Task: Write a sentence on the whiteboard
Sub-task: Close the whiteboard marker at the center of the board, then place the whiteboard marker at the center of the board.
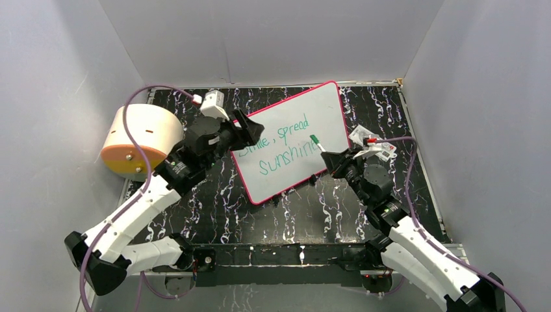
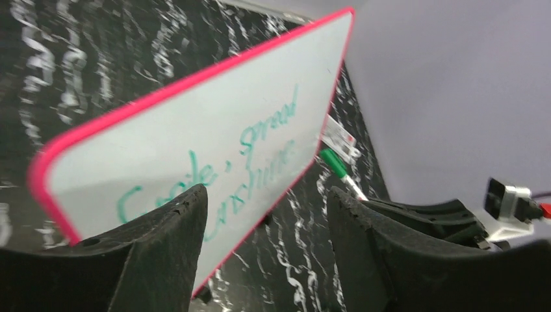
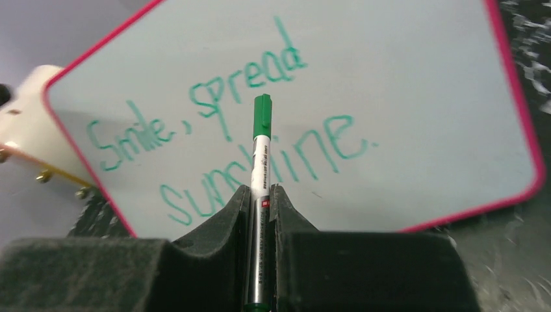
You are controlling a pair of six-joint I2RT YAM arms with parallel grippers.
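Observation:
The whiteboard (image 1: 295, 114) with its pink-red rim lies slanted on the black marbled table. The teal sentence (image 1: 286, 146) on it reads "Smile, spread sunshine." in two lines. My left gripper (image 1: 247, 130) is at the board's left edge, over the start of "Smile". In the left wrist view the left gripper (image 2: 266, 201) is open, nothing is between the fingers, and the whiteboard (image 2: 214, 123) lies beyond them. My right gripper (image 3: 260, 192) is shut on a green-capped marker (image 3: 260, 153) that points over the sentence (image 3: 227, 130). From above, the marker (image 1: 316, 142) hangs over the board's right part.
A cream cylinder with an orange base (image 1: 140, 136) stands at the left edge of the table. A small white packet with a red mark (image 1: 373, 144) lies just right of the board, beside my right gripper. Grey walls close in the table on three sides.

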